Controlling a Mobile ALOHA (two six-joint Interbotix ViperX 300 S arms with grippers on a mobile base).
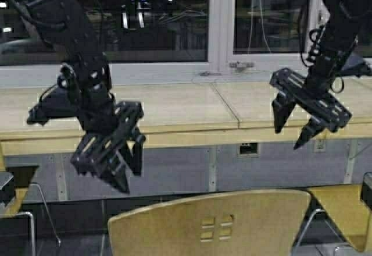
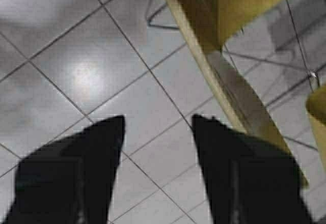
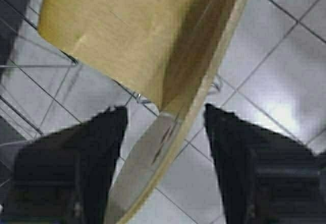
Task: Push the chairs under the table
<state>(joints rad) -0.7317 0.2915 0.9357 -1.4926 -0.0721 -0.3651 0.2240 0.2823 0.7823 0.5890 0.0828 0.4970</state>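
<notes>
Fingers on both grippers are spread apart and hold nothing. In the high view the desk runs as a long pale wooden top across the scene under the window, its thick front edge facing the robot. Nearest the robot stands a tan plywood chair, its curved backrest with four small square cut-outs turned toward the camera, well short of the desk edge and not yet tucked in. A second chair shows at the right margin, and part of another seat at the left.

The left gripper hangs above and just left of the near backrest; its wrist view shows the top rim of the backrest beside one finger, not between the pair. The right gripper hovers higher, over the desk's front edge in the high view, while its wrist view shows the backrest rim lying between its fingers below.

I judge the risk to be an uneven push: with only one gripper lined up on the rim, the chair could pivot on its thin legs and jam against the desk edge or its neighbour.
</notes>
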